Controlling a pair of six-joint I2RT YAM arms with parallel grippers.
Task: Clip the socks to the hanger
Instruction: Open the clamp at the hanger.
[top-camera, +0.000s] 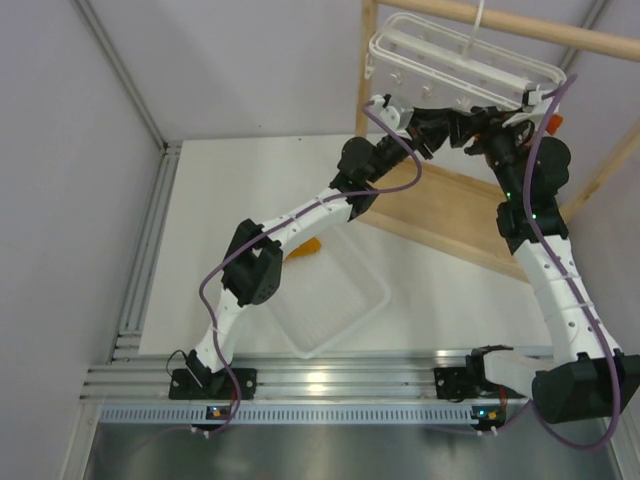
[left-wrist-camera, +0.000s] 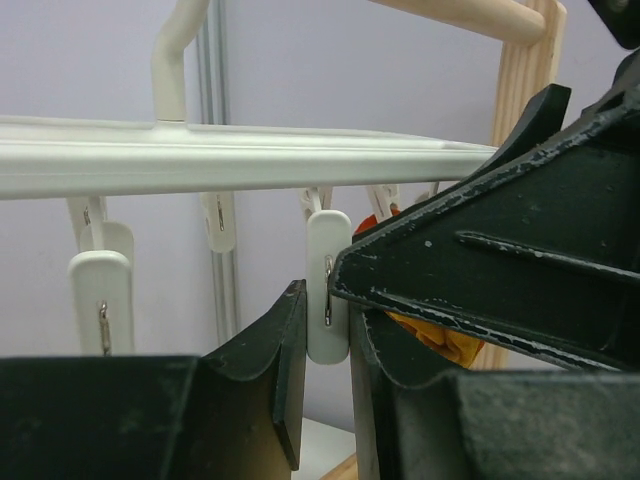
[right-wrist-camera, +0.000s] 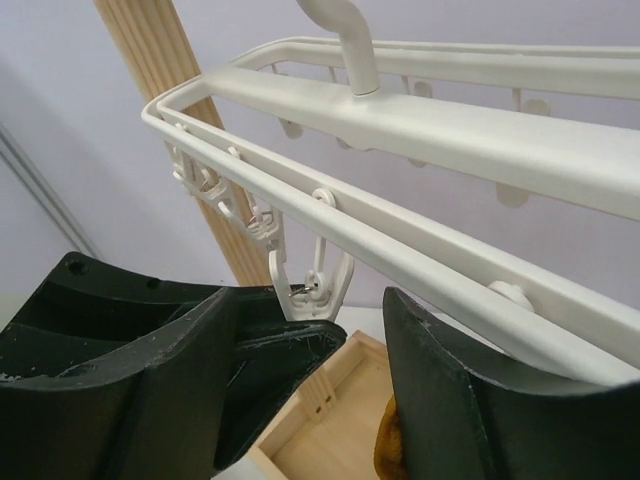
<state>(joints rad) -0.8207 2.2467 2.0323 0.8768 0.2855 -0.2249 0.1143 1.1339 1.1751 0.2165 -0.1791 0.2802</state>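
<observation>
The white hanger (top-camera: 460, 60) hangs by its hook from a wooden rod, and both grippers are up under it. My left gripper (left-wrist-camera: 325, 310) is shut on one dangling white clip (left-wrist-camera: 328, 270), squeezing its lower end between both fingers. My right gripper (right-wrist-camera: 315, 320) sits just beside that clip (right-wrist-camera: 315, 285). A yellow-orange sock (right-wrist-camera: 385, 450) is bunched low against its right finger and also shows under it in the left wrist view (left-wrist-camera: 440, 335). Another yellow-orange sock (top-camera: 305, 248) lies at the tray's edge. A red-orange scrap (top-camera: 553, 122) shows at the hanger's right end.
A white tray (top-camera: 340, 310) sits on the table in front of the left arm. The wooden rack's base (top-camera: 450, 215) lies below the hanger, and its upright post (right-wrist-camera: 160, 90) stands close behind the clips. More clips (left-wrist-camera: 100, 290) hang along the hanger's bar.
</observation>
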